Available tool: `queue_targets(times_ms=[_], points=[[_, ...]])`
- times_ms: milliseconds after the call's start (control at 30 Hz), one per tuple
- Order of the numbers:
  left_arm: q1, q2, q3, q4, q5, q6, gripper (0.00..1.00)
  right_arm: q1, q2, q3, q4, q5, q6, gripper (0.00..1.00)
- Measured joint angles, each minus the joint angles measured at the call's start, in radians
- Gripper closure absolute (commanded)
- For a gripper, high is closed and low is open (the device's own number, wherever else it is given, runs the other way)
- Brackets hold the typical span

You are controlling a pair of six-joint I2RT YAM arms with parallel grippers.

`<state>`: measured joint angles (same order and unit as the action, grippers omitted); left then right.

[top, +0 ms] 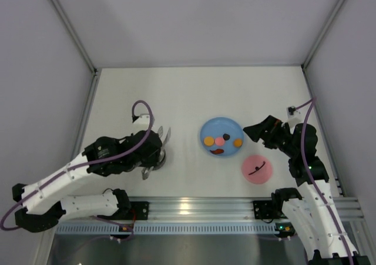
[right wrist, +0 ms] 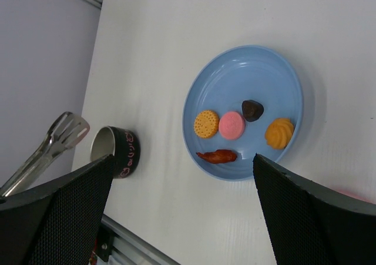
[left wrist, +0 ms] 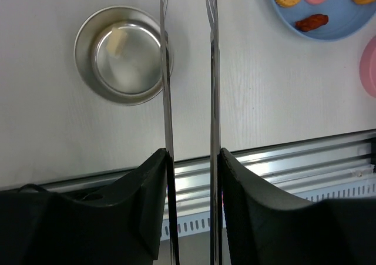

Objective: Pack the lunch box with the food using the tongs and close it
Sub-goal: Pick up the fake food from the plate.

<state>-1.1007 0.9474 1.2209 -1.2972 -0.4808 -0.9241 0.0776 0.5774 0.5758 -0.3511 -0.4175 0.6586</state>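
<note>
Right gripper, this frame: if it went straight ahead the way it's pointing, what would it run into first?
Nothing close by: the blue plate lies below the right gripper's path, which passes over it.

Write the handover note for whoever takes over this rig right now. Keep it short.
Left gripper: shut on the tongs, which hang over the edge of the lunch box.
Right gripper: open, empty, beside the blue plate.
Lunch box: uncovered, on the table left of the plate, with the cream cube inside.
Lid: flat on the table, near right of the plate.
Done: one piece packed.
Left: move the orange biscuit, pink disc, dark bit, orange swirl and red-brown strip from plate to box, then fit the lid.
</note>
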Motion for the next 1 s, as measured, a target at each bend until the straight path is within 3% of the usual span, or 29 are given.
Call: queue_targets(times_ms=[500,733,1000], points=[[0.000,0.545,0.211,0.407,0.149,0.235,0.50,0.000,-0.022,0.001,-0.023,0.001,-0.006,0.00],[0.000,0.755,0.321,0.493,0.198,0.293,0.48,0.000,-0.049,0.010,-0.065,0.004,-0.024,0.01],[0.000,0.869,0.370,0.529,0.216,0.318,0.48,0.000,-0.060,0.029,-0.092,0.005,-0.037,0.01]])
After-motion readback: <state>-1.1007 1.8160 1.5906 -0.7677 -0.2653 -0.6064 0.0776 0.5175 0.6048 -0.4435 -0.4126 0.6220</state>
